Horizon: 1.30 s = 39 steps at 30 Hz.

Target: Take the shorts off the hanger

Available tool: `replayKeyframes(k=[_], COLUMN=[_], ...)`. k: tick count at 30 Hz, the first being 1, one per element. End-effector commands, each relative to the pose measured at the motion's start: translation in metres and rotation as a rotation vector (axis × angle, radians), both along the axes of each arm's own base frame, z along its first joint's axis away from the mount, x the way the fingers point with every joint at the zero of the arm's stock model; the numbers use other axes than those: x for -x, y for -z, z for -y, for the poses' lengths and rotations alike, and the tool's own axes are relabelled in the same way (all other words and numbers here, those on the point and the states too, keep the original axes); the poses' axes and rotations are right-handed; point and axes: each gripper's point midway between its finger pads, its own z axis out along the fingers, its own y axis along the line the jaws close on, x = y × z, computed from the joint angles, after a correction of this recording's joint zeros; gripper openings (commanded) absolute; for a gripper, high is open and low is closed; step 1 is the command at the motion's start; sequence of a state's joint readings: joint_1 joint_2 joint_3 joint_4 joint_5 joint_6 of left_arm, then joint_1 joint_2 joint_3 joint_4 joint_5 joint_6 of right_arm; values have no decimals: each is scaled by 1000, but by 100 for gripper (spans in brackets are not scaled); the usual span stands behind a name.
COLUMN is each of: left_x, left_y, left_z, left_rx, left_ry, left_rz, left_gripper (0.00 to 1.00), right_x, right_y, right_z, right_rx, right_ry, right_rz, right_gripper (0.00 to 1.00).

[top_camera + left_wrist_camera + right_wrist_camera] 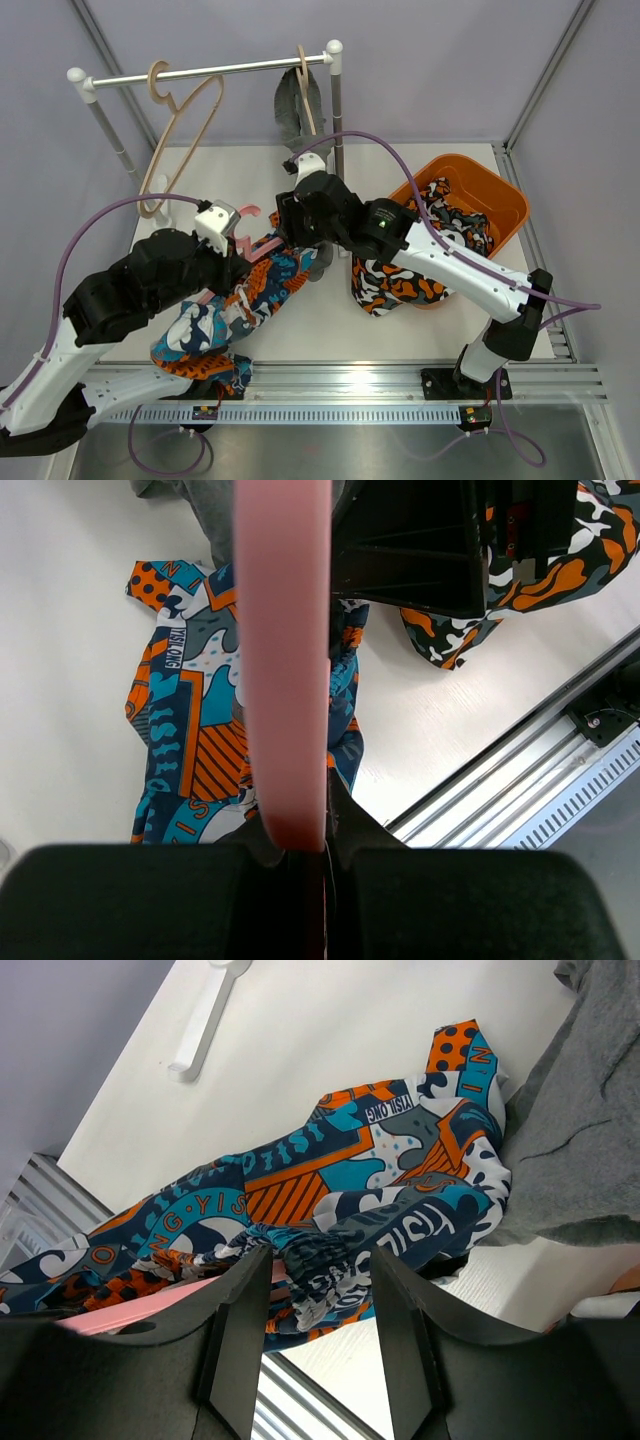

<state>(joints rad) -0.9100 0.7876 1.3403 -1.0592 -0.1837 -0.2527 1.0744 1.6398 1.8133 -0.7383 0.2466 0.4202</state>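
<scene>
From above, the left claw [238, 240] holds a pink hanger [262, 247] high over the bench [320, 330]. The blue-orange patterned shorts [255, 290] trail off it toward 7 o'clock. The right claw [295, 225] meets them at the hanger's 2 o'clock end. The camouflage shorts [400, 285] spill over the orange bin [500, 200] at 3 o'clock, and the dark grey shorts [290, 110] hang on the rail [200, 72] at 12 o'clock.

In the left wrist view, the claw is clenched on the pink bar, with the patterned cloth spread below.

In the right wrist view, the fingers straddle the bunched waistband. I cannot tell whether they pinch it.

The step in hand looks like stripping the patterned pair off the hanger. Next, the right claw likely needs a firm bite on the waistband and a pull away toward 3 o'clock, while the left holds the hanger steady.
</scene>
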Motion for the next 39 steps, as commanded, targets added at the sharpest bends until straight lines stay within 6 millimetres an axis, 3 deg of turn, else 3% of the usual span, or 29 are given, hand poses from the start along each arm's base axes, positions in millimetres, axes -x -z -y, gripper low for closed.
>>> replayKeyframes(k=[1, 6, 13, 17, 22, 32, 39], left_x=[-2, -5, -8, -10, -12, -13, -12], left_y=[-36, -30, -31, -24, -25, -37, -45], left_z=[11, 14, 15, 18, 19, 24, 21], left_rx=[101, 81, 75, 57, 54, 71, 64], left_ry=[41, 37, 35, 42, 35, 54, 55], left_rz=[87, 79, 87, 76, 83, 93, 106], left_gripper=[0, 0, 0, 0, 0, 0, 0], right_x=[5, 13, 20, 17, 23, 17, 13], right_y=[-3, -11, -6, -17, -29, -1, 12], right_z=[-1, 9, 13, 25, 24, 1, 5], right_rx=[-4, -27, -18, -45, -80, -12, 30], right_ry=[14, 14, 14, 63, 28, 3, 30], right_rz=[5, 19, 23, 55, 66, 19, 18], right_gripper=[52, 53, 54, 56, 56, 56, 54])
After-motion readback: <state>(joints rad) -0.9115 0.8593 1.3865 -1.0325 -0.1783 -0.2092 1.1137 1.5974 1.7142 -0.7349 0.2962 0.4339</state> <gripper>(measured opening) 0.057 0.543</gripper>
